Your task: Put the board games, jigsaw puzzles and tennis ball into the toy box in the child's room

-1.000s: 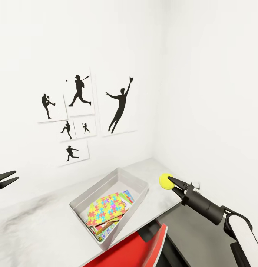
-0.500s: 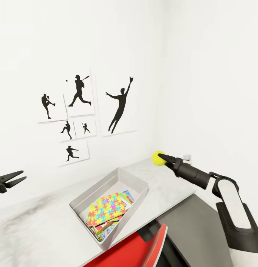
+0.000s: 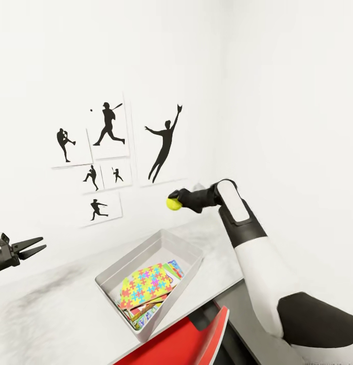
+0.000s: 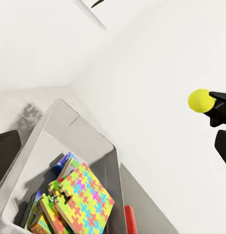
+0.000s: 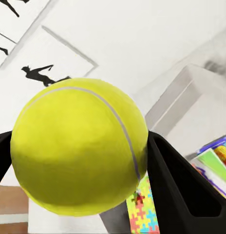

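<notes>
**Tennis ball held in the air above the toy box**

The right gripper (image 3: 175,201) is closed on the tennis ball (image 3: 172,204), its two dark fingers (image 5: 171,185) pressed against opposite sides of the ball. The ball hangs in the air, above the far end of the toy box (image 3: 192,274) and in front of the white wall with the black silhouette prints (image 3: 108,126). The right arm reaches in from the right, its forearm pointing leftward toward the prints.

The toy box sits on the table (image 3: 60,314) near the table's front edge, its long axis running diagonally from near left to far right. Inside it a jigsaw puzzle (image 3: 146,285) lies on top, tilted, with the edges of printed game boxes (image 4: 37,219) showing under and beside it.

The left gripper (image 3: 37,245) hovers above the left part of the table, well apart from the box, its fingers wide open and holding nothing.

A red panel (image 3: 186,342) shows just below the table's front edge.
</notes>
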### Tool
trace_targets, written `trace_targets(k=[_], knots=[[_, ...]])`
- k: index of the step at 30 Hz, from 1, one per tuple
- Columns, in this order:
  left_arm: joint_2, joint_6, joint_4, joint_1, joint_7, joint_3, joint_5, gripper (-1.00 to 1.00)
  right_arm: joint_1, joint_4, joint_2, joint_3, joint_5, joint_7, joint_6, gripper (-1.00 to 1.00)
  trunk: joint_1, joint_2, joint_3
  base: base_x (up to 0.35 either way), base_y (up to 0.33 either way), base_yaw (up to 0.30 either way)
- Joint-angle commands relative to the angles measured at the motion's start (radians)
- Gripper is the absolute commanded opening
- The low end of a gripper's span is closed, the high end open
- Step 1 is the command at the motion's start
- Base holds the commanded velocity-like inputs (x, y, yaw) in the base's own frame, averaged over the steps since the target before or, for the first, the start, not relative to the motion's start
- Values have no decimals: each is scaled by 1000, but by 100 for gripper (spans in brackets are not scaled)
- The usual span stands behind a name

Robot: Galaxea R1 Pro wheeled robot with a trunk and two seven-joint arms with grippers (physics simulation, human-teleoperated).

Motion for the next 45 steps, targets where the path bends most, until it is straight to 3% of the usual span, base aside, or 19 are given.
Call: trace_targets(k=[1, 7, 11, 17, 25, 38, 45], knots=[[0, 11, 0, 0, -4, -1, -2, 100, -4, 30, 0, 14, -12, -24, -12, -100, 0, -1, 0, 0, 0, 0], [0, 11, 0, 0, -4, -2, -2, 100, -10, 112, 0, 188, -11, -151, -31, -100, 0, -1, 0, 0, 0, 0], [-4, 11, 0, 0, -4, -3, -2, 100, -10, 120, 0, 237, -15, -259, -20, -100, 0, -1, 0, 0, 0, 0], [-8, 11, 0, 0, -4, -3, -3, 100, -10, 111, 0, 328, -17, -294, -7, -100, 0, -1, 0, 0, 0, 0], [-6, 9, 0, 0, -4, -7, -3, 100, -9, 92, 0, 356, -17, -297, -9, -100, 0, -1, 0, 0, 0, 21], [-6, 7, -1, 0, -4, -10, -3, 100, -9, 91, 0, 358, -14, -296, -14, -100, 0, -1, 0, 0, 0, 264], [-6, 7, -1, 0, -4, -10, -1, 100, -9, 97, 0, 354, -11, -295, -20, -100, 0, -1, -4, 0, 0, 59]])
